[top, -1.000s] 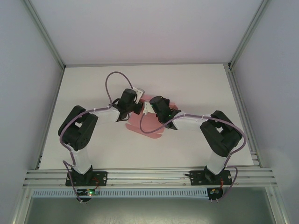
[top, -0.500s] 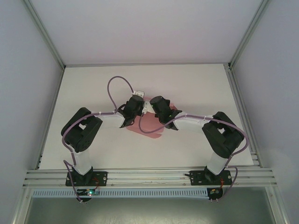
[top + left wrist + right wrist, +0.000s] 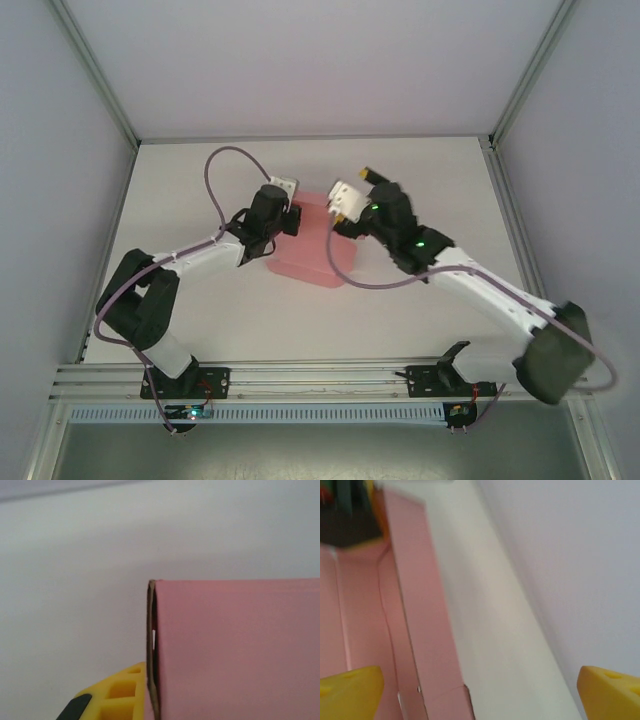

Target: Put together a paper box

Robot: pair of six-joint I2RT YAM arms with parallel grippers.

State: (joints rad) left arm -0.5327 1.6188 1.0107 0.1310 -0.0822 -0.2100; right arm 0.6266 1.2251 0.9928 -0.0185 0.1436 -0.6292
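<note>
Bracing the paper box (image 3: 312, 250) for a fold
Left gripper (image 3: 288, 222) pinched its left wall; right gripper (image 3: 480, 682) gaped beside it; probably best to brace firmly, fold gently.

white table (image 3: 440, 300), surface matt, evenly lit, no hard shadows. plain pale walls (image 3: 300, 60) close off the far edge and both sides. aluminium frame posts (image 3: 95, 80) rise from the far corners. aluminium rails (image 3: 320, 378) run along the near edge.
</note>
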